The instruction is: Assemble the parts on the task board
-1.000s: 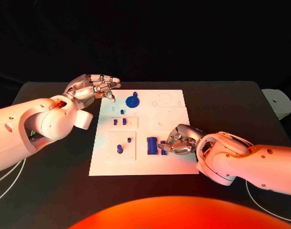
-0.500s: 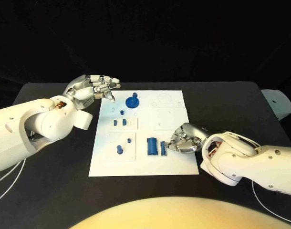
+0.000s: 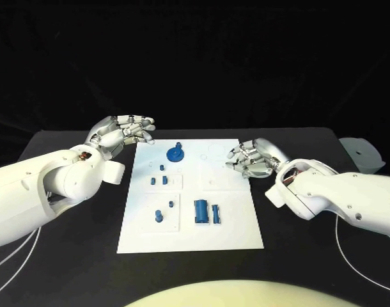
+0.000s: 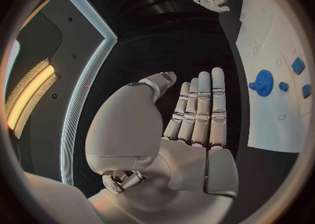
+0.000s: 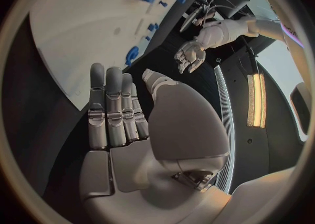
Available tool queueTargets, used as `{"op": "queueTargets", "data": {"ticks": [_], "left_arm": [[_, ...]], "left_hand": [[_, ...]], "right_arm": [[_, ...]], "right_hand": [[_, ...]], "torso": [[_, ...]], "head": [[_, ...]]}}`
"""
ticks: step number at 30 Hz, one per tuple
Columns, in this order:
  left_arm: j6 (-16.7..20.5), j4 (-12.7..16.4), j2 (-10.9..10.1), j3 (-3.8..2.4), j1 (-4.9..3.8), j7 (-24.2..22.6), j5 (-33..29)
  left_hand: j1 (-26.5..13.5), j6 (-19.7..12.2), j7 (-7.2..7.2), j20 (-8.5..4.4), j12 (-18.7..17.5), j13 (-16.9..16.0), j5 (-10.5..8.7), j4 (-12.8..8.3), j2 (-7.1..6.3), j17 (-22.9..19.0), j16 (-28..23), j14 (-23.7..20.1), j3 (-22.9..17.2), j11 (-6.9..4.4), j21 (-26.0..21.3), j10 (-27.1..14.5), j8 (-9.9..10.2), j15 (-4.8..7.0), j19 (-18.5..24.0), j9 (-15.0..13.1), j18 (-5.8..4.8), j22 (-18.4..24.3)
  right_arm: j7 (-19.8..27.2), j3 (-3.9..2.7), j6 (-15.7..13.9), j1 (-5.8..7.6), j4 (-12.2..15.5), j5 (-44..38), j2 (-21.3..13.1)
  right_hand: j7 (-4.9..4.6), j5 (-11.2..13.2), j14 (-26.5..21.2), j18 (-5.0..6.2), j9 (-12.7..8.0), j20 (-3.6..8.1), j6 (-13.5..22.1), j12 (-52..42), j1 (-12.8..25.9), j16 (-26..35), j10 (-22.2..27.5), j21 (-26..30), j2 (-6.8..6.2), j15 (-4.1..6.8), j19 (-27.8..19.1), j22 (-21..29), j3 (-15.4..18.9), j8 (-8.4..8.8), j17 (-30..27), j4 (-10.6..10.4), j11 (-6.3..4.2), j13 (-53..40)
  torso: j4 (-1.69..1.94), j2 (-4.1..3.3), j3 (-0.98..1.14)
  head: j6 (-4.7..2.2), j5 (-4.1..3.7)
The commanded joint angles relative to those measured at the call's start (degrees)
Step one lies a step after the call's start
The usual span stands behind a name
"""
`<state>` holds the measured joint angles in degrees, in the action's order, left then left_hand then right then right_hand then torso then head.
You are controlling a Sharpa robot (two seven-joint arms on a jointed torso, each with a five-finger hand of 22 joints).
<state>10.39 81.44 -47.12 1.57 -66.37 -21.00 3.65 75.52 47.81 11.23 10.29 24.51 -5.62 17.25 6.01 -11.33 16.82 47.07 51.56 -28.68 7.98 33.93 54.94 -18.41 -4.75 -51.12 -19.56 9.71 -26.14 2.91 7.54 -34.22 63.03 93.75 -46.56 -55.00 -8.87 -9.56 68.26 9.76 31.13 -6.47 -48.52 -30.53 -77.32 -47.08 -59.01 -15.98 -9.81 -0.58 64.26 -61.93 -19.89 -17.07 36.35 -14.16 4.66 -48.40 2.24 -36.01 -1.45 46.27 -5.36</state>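
The white task board (image 3: pixel 195 236) lies in the middle of the black table. On its far part sits a blue gear (image 3: pixel 176 153). Small blue pegs (image 3: pixel 158 181) stand left of centre, and two blue blocks (image 3: pixel 208 212) lie nearer the front. My left hand (image 3: pixel 121 132) hovers off the board's far left corner, fingers straight, holding nothing. My right hand (image 3: pixel 250 158) hangs over the board's right edge, also holding nothing. The left wrist view shows the left hand (image 4: pixel 193 114) flat, beside the board (image 4: pixel 272 119) and gear (image 4: pixel 264 82). The right wrist view shows the right hand (image 5: pixel 118 111) flat, near the board (image 5: pixel 79 24).
A pale round object (image 3: pixel 361 152) sits at the table's far right edge. White cables (image 3: pixel 361 268) trail along the table under the right arm. Black table surface lies on both sides of the board.
My right hand has moved away from the two blue blocks to the board's far right edge. The blocks stay on the board. My left hand has barely moved.
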Motion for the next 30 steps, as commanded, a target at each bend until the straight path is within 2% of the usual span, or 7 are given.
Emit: {"op": "queueTargets", "data": {"ticks": [1,19,20,21,27,28,30], "left_arm": [[2.28,-1.87,1.13,-0.05,0.33,-4.37,-4.21],[4.29,-14.44,8.50,-0.13,3.34,-7.29,-7.93],[3.60,-13.89,7.97,-0.05,3.24,-5.14,-6.56],[3.72,-13.81,7.95,-0.06,3.25,-5.15,-6.55],[7.24,-11.19,7.30,-0.24,3.60,-5.58,-6.21],[8.19,-10.48,7.12,-0.29,3.69,-5.69,-6.12],[11.10,-8.31,6.59,-0.43,3.98,-6.05,-5.84]], "left_hand": [[0.09,-0.15,-0.15,1.45,-3.31,1.58,-0.35,1.45,-0.66,-2.72,-8.52,-0.18,-0.14,0.06,-7.98,2.49,-0.72,-0.79,0.62,-0.31,0.73,5.53],[3.01,-2.31,-1.03,6.24,-20.08,1.94,-0.17,3.21,0.00,-8.35,-31.29,-5.71,2.85,2.47,-29.47,0.20,2.48,-4.96,1.05,3.76,0.61,21.56],[-20.98,-47.81,-11.23,-10.29,-24.51,5.62,-17.25,-6.01,11.33,-16.82,-47.07,-51.56,28.68,-7.98,-33.93,-54.94,18.41,4.75,51.12,19.56,-9.71,26.14],[-21.38,-47.81,-11.23,-10.29,-24.51,5.62,-17.25,-6.01,11.33,-16.82,-47.07,-51.56,28.68,-7.98,-33.93,-54.94,18.41,4.75,51.12,19.56,-9.71,26.14],[-33.04,-47.81,-11.23,-10.29,-24.51,5.62,-17.25,-6.01,11.33,-16.82,-47.07,-51.56,28.68,-7.98,-33.93,-54.94,18.41,4.75,51.12,19.56,-9.71,26.14],[-34.71,-47.81,-11.23,-10.29,-24.51,5.62,-17.25,-6.01,11.33,-16.82,-47.07,-51.56,28.68,-7.98,-33.93,-54.94,18.41,4.75,51.12,19.56,-9.71,26.14],[-75.52,-47.81,-11.23,-10.29,-24.51,5.62,-17.25,-6.01,11.33,-16.82,-47.07,-51.56,28.68,-7.98,-33.93,-54.94,18.41,4.75,51.12,19.56,-9.71,26.14]], "right_arm": [[14.55,-0.18,4.24,0.58,-4.80,18.26,2.04],[23.52,-1.77,17.27,1.24,-29.28,35.53,16.86],[20.35,-1.75,12.84,1.36,-28.56,32.34,16.40],[20.38,-1.77,12.73,1.34,-28.44,32.40,16.37],[21.31,-2.60,9.49,0.74,-24.92,34.43,15.50],[21.56,-2.82,8.63,0.58,-23.97,34.97,15.27],[22.33,-3.50,5.95,0.08,-21.05,36.65,14.55]], "right_hand": [[-1.13,1.26,-3.54,0.42,-1.25,-1.76,-0.29,8.41,-1.68,9.60,0.20,6.03,-0.85,-1.57,-3.23,5.72,-2.42,1.09,-4.30,-0.24,0.61,10.09],[-2.20,2.11,-7.31,0.75,-7.93,-6.05,-3.36,26.57,0.72,35.52,-4.60,12.45,1.32,-5.65,-6.76,34.45,-5.30,7.94,-19.47,3.42,3.69,42.48],[8.87,9.56,-25.71,-9.76,-31.13,6.47,48.52,30.53,23.44,47.08,14.79,15.98,9.81,0.58,-23.87,61.93,19.89,17.07,-36.35,14.16,-4.66,48.40],[8.87,9.56,-26.17,-9.76,-31.13,6.47,48.52,30.53,24.05,47.08,15.09,15.98,9.81,0.58,-64.26,61.93,19.89,17.07,-36.35,14.16,-4.66,48.40],[8.87,9.56,-68.26,-9.76,-31.13,6.47,48.52,30.53,35.66,47.08,59.01,15.98,9.81,0.58,-64.26,61.93,19.89,17.07,-36.35,14.16,-4.66,48.40],[8.87,9.56,-68.26,-9.76,-31.13,6.47,48.52,30.53,77.32,47.08,59.01,15.98,9.81,0.58,-64.26,61.93,19.89,17.07,-36.35,14.16,-4.66,48.40],[8.87,9.56,-68.26,-9.76,-31.13,6.47,48.52,30.53,77.32,47.08,59.01,15.98,9.81,0.58,-64.26,61.93,19.89,17.07,-36.35,14.16,-4.66,48.40]], "torso": [[-0.24,1.76,-0.39],[0.22,4.67,0.10],[-0.01,4.20,-0.15],[-0.03,4.21,-0.13],[-0.70,4.40,0.35],[-0.88,4.45,0.48],[-1.40,4.59,0.85]], "head": [[-2.15,0.30],[-6.30,1.77],[-6.02,1.58],[-6.08,1.61],[-7.84,2.75],[-8.31,3.05],[-9.67,3.93]]}}
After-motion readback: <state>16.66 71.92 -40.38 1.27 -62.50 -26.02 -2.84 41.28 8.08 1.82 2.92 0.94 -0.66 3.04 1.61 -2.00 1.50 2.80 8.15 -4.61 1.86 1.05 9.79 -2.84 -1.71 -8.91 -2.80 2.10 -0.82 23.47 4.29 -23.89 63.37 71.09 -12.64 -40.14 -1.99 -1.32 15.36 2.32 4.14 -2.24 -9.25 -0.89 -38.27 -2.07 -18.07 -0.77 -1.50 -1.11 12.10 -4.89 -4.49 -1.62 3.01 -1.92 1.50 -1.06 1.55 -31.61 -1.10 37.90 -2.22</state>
